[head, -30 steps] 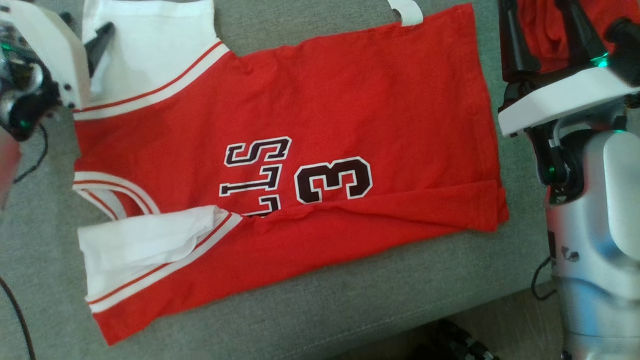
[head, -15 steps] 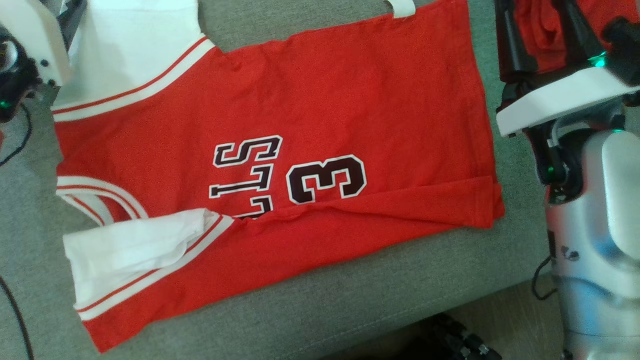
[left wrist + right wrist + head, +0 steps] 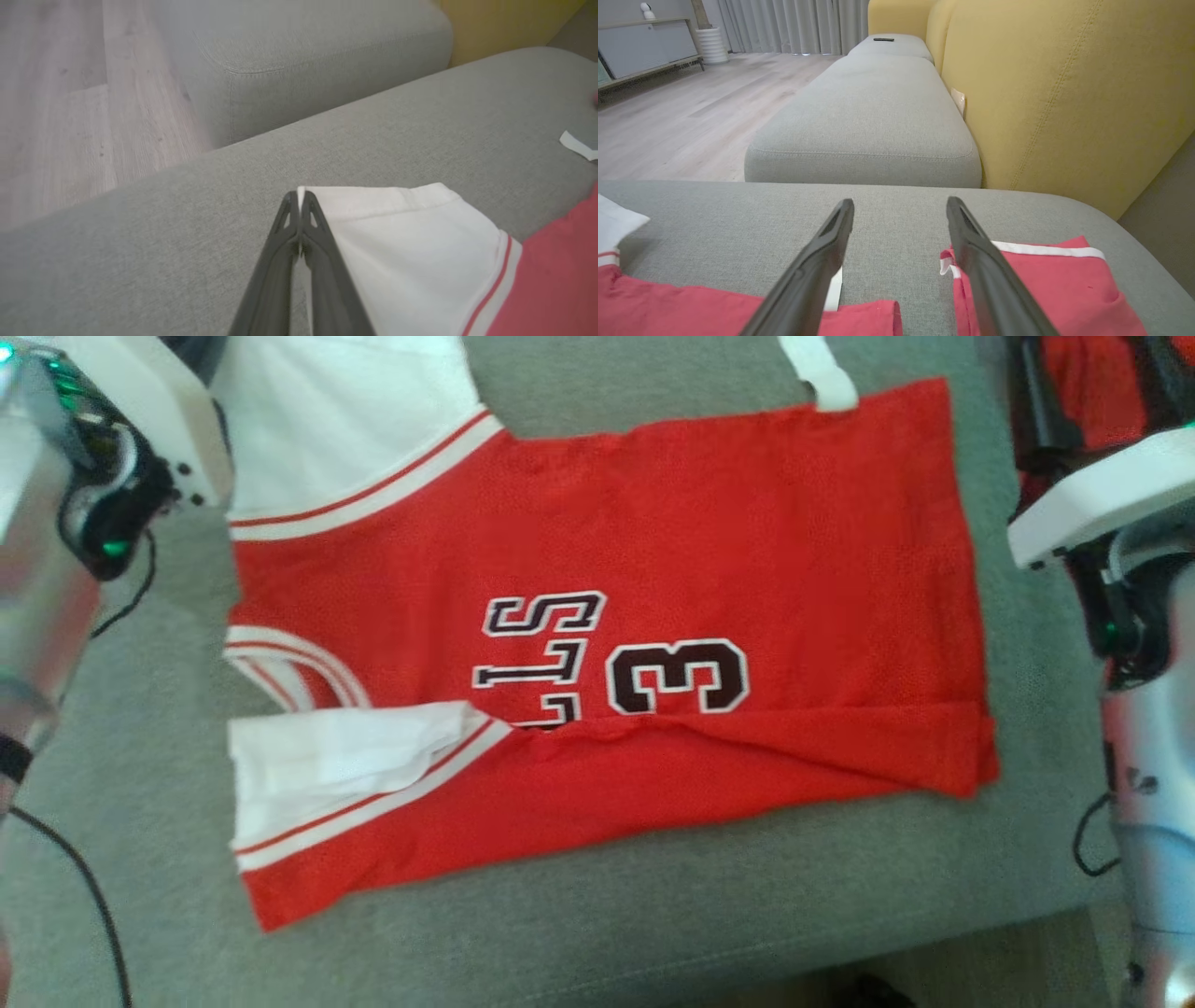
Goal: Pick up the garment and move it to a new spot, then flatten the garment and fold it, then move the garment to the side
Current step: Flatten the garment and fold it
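Left gripper [image 3: 299, 199]: fingers pressed together on the hem corner of the far white sleeve [image 3: 411, 242], at the left end of the grey cushion [image 3: 653, 915].
Garment [image 3: 653, 551]: red jersey spread flat along the grey cushion, print up. Its near edge [image 3: 747, 756] was already turned over in a long strip, with the near sleeve tucked in.
Right gripper [image 3: 900, 205]: fingers wide apart and holding nothing, over the cushion's right end above the jersey's far hem corner. I could not tell whether they touched the cloth.
Second red cloth [image 3: 1041, 280]: further right on the cushion, just beside the jersey.
Done: apparently moved and flattened, with a first fold along the near edge.
Left: right-hand grasp, the far-edge fold, any further folding, then the move aside.
Change: a second before, the left fingers stood open beside the sleeve; now they were clamped. The head camera had shifted, but the jersey lay as before.
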Controlling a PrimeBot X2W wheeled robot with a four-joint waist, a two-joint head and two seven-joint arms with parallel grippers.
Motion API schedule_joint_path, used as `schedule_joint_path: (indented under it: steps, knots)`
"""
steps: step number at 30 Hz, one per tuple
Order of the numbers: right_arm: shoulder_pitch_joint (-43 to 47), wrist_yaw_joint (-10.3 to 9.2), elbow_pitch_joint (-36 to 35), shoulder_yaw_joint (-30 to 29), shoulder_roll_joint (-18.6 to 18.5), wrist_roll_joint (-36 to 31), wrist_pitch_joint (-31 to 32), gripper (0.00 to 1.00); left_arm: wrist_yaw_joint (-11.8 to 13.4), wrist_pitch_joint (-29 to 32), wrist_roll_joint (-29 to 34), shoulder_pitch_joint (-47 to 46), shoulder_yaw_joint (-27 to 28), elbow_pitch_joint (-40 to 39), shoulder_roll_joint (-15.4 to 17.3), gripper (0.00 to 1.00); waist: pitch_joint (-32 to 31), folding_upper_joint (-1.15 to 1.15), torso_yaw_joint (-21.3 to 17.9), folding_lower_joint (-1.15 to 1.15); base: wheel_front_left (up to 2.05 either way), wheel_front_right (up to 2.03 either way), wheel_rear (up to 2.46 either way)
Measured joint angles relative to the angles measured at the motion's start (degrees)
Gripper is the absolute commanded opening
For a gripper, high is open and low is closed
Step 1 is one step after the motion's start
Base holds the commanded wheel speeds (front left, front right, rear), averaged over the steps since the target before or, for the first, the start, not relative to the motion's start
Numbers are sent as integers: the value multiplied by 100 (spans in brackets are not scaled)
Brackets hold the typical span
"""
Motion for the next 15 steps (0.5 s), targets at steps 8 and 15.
schedule_joint_path:
  steps: [8, 15]
  knots:
    - [-21, 0, 754, 164, -558, 212, 346, 100, 0, -643, 0, 204, -322, -448, -99, 0, -317, 0, 610, 0, 0, 0, 0]
    - [-216, 0, 1685, 593, -1003, 363, 708, 100, 0, -793, 1, 454, -521, -949, -92, 0, -452, 0, 1033, 0, 0, 0, 0]
